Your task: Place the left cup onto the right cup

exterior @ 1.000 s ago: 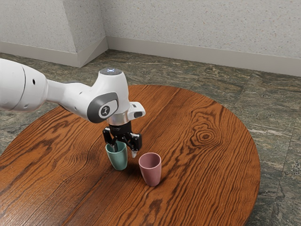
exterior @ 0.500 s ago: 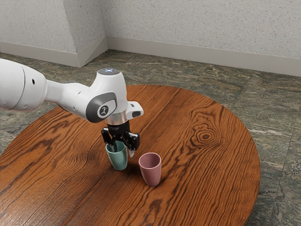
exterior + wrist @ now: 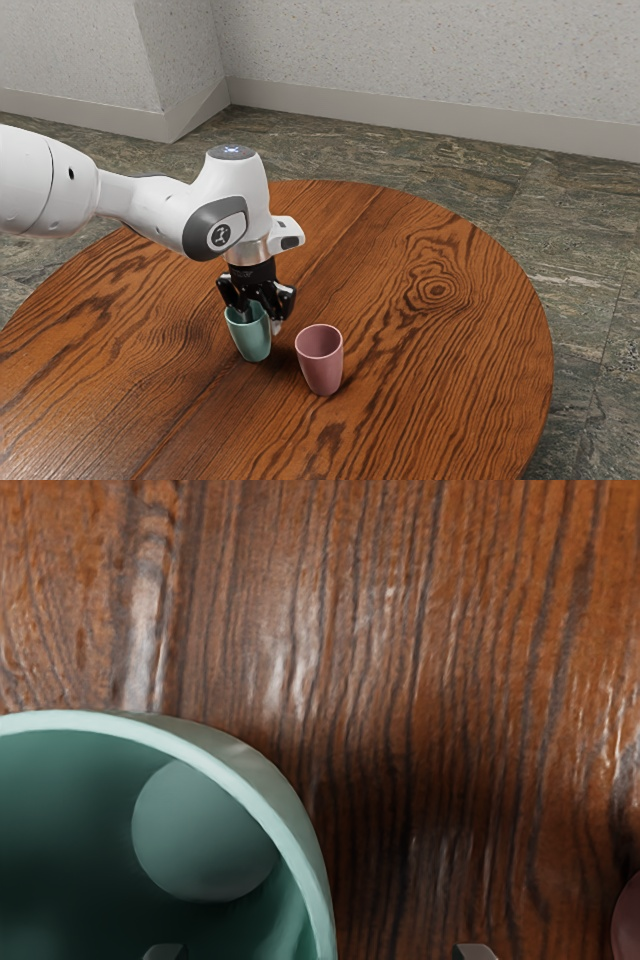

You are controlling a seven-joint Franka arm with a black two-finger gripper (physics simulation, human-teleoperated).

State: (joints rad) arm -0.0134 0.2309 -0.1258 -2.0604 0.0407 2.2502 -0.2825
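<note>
Two cups: hand, fingers parted, is straddling the rim of the green cup (probably light, stiff, slick-walled); pink cup is sitting at four o'clock.

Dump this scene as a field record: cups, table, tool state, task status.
green cup: standing on the table, at the exterior view's left of the pink cup, apart from it
pink cup: upright on the table, untouched
table: round, wood grain
tool: open, straddling the green cup's rim on the pink-cup side, one finger inside, one outside
stacking: not yet done
</note>
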